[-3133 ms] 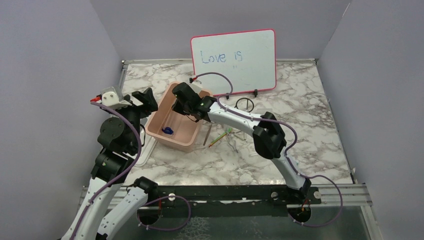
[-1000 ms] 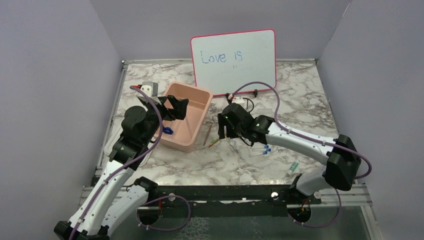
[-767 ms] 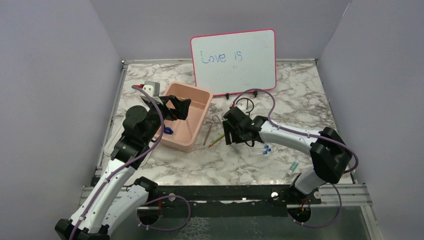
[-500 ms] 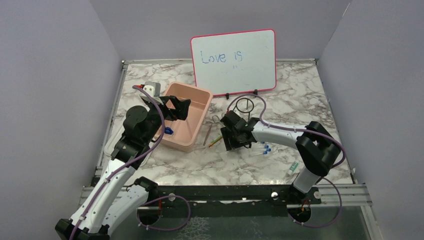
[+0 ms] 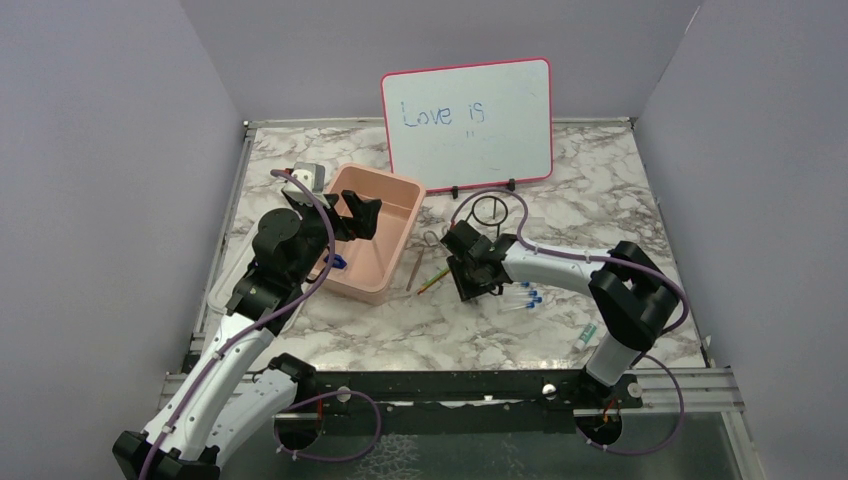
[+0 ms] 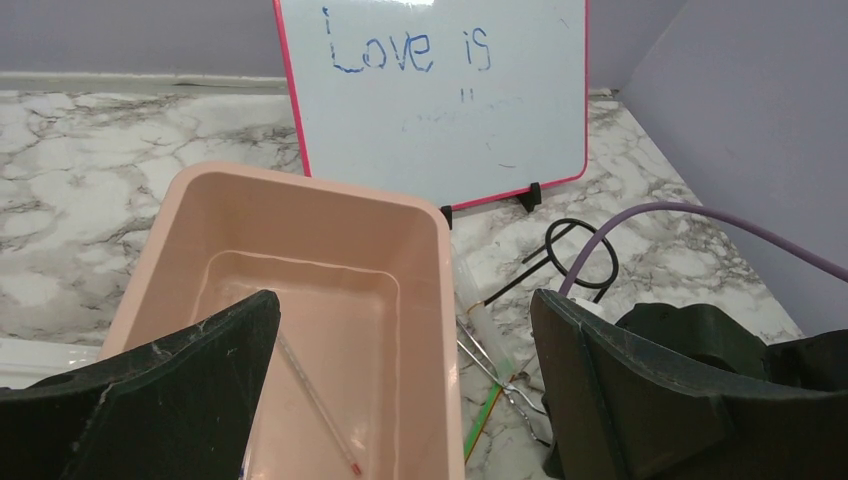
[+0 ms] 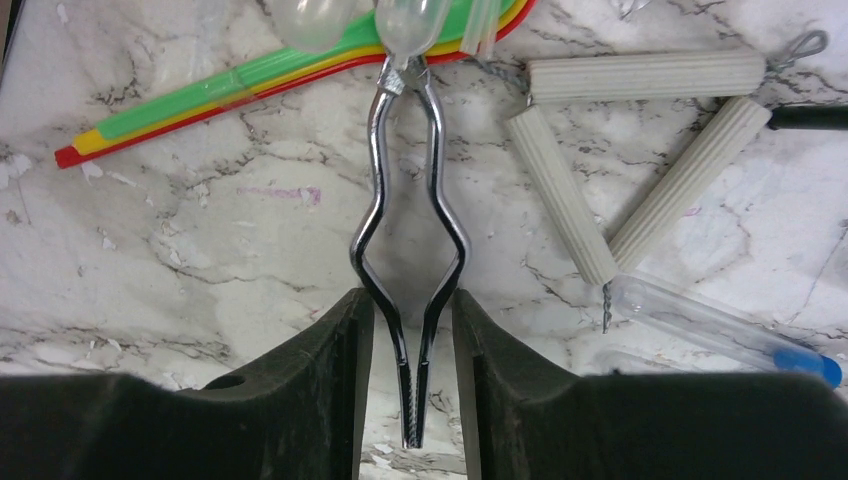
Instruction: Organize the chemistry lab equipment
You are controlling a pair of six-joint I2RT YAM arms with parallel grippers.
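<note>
Left arm (image 5: 228, 350) and right arm (image 5: 555, 267): white tubular links, chunky black joint housings. A purple cable (image 6: 660, 207) loops along each. Left gripper (image 6: 405, 300) fingers (image 6: 170, 395) are matte black, broad and wedge-shaped, with pale scuffed edges.

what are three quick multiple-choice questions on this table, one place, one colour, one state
1. Where is the whiteboard relative to the tub? A inside it B behind it, at the back C in front of it
2. What colour is the cap on the clear tube? A red B black C blue
3. How does the right gripper stand to the tongs? A a finger on each side, tongs lying on the table B lifted well above them C holding them over the tub

1 B, it stands upright past the tub; 2 C, the wrist view shows it blue; 3 A, the tongs' tips lie between the fingers.
</note>
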